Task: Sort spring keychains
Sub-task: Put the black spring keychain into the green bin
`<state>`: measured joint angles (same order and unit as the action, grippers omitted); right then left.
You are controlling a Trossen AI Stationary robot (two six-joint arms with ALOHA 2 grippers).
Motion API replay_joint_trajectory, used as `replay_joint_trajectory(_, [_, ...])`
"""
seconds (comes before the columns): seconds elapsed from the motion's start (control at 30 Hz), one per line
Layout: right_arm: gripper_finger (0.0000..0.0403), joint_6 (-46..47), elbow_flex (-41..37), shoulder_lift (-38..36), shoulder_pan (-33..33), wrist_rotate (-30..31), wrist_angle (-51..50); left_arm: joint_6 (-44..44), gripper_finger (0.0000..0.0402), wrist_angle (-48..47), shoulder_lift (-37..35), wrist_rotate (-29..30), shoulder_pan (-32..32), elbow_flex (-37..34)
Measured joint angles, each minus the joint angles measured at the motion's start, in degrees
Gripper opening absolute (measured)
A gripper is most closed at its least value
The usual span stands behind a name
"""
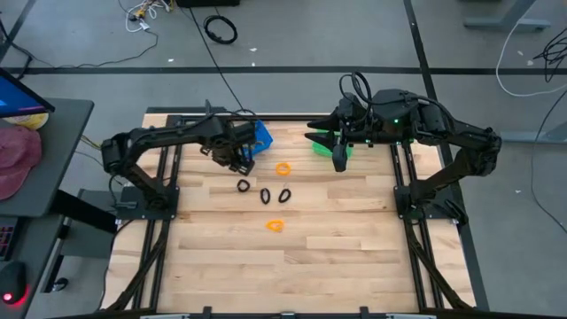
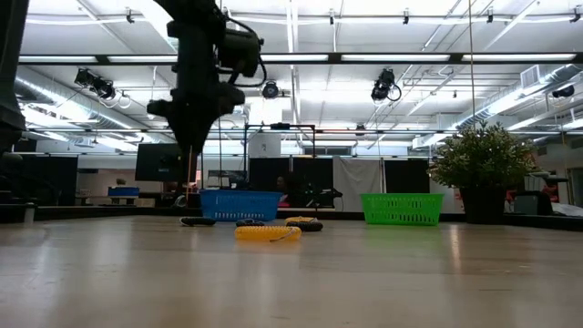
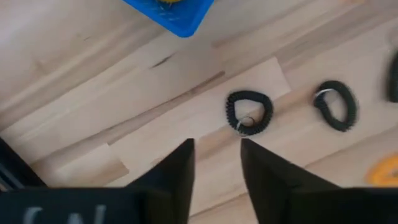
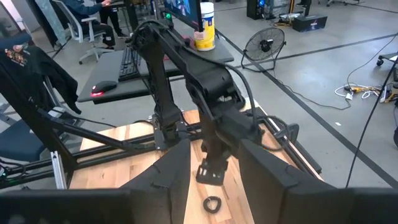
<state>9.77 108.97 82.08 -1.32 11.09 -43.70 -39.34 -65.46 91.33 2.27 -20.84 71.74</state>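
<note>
Sorting part done: five small coiled spring keychains point(image 1: 265, 195), orange and black, lie mid-frame outside blue plastic basket point(image 1: 261, 136); left gripper point(image 1: 237, 162) hovers narrowly parted, empty; right gripper point(image 1: 339, 159) likewise, waiting.

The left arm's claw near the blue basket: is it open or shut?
Open: the left gripper shows a clear gap between its fingers, holding nothing, above a black keychain.

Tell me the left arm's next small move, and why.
Probably lower the left gripper onto the nearest black coiled spring keychain. Its fingers are parted with nothing between them, the blue plastic basket sits just behind, and the ring lies loose on the wooden table just ahead.
</note>
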Motion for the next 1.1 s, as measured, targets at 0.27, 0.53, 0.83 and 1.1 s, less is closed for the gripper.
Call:
replay_joint_trajectory(0.27, [0.0136,-0.14,0.00,0.00,0.00,0.00,-0.01,2.51,0.0205,3.82,5.08,-0.66,0.11,-0.03])
replay_joint_trajectory(0.53, [0.0136,0.25,0.00,0.00,0.00,0.00,-0.03,-0.44,0.0208,13.06,6.29,-3.20,0.07,-10.21])
replay_joint_trajectory(0.83, [0.0136,0.25,0.00,0.00,0.00,0.00,0.21,-2.02,0.0208,22.66,6.27,-3.60,0.46,-16.91])
replay_joint_trajectory(1.1, [0.0136,0.25,0.00,0.00,-0.01,0.00,0.41,-2.34,0.0182,25.40,6.27,-4.07,1.55,-16.91])
